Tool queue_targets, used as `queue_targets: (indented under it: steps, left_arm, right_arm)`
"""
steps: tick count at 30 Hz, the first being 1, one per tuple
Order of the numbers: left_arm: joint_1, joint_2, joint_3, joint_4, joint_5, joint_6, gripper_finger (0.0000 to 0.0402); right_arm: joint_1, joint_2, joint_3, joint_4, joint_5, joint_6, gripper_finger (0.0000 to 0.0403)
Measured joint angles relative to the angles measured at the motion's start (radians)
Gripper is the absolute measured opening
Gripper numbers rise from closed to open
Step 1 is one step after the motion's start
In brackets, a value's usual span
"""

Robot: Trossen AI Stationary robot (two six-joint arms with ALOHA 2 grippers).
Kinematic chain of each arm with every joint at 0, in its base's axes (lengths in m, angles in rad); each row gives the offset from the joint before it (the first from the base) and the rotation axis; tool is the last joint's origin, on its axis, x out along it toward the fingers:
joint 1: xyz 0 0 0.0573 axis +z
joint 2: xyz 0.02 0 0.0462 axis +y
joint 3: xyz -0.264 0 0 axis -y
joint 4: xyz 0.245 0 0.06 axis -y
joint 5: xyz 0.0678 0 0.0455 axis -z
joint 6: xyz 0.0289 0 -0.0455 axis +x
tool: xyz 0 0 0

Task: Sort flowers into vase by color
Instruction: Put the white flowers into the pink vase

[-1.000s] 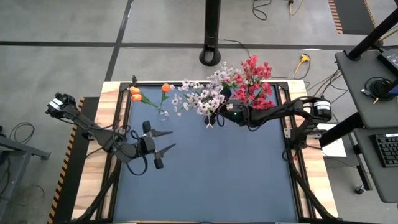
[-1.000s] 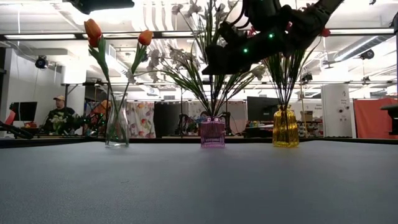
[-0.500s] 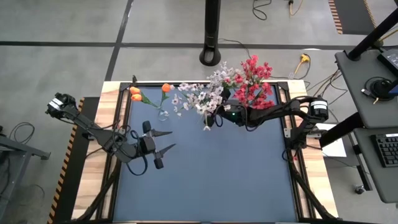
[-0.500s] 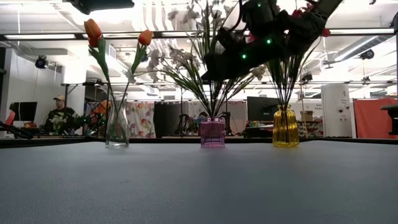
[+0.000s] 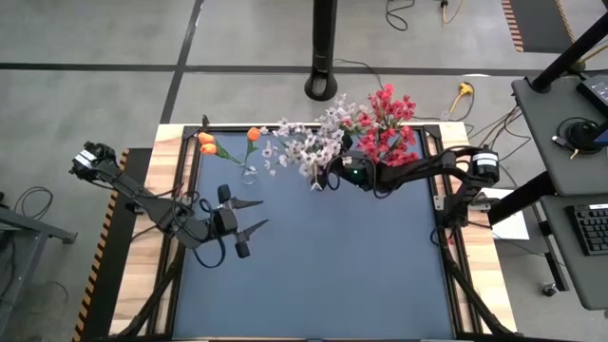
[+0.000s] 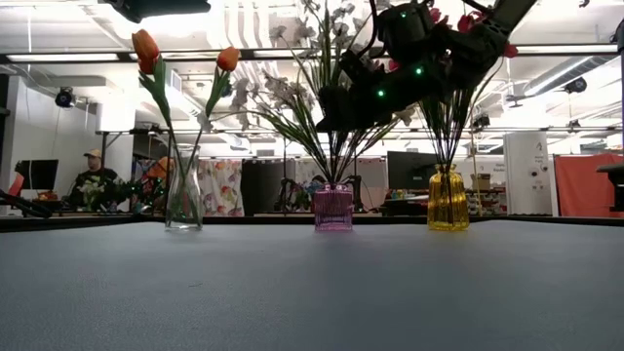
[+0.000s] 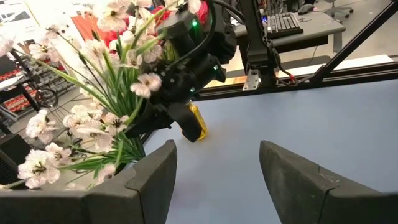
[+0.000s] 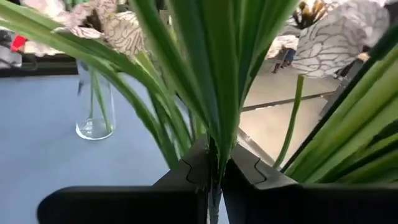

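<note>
My right gripper (image 5: 332, 174) hovers over the pink vase (image 6: 333, 208) at the table's far side and is shut on a stem of the white blossom spray (image 5: 304, 147). That spray fans out of the pink vase in the low view. Orange tulips (image 5: 206, 142) stand with their stems in the clear glass vase (image 6: 183, 200). Red blossoms (image 5: 385, 123) stand in the yellow vase (image 6: 448, 200). My left gripper (image 5: 264, 211) waits open above the mat's left half, touching nothing. My right gripper pinches one green stem (image 8: 215, 155) of the white spray between its two fingers (image 8: 186, 171), among the leaves and below the blossoms. The stem runs upright through the hold. Whether its lower end sits in the pink vase, leaves and gripper hide.
The three vases stand in a row along the blue mat's far edge. The near and middle mat (image 5: 323, 266) lies bare. A wooden table border and black frame rails surround the mat. A black pole base stands beyond the far edge, and a person sits far off in the room.
My right gripper has sunk a little and shifted toward the far edge, staying shut on the stem. The white spray has swung with it, its blossoms moving slightly toward the far-left. The left arm has kept still.
</note>
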Motion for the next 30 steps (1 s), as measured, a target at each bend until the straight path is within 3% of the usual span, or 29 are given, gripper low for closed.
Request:
queue_targets:
  steps: [30]
  left_arm:
    - [0.0,0.0,-0.001,0.0,0.0,0.0,0.0212]
  right_arm:
    - [-0.009,-0.035,-0.002,-0.072,0.0,0.012,0.0018]
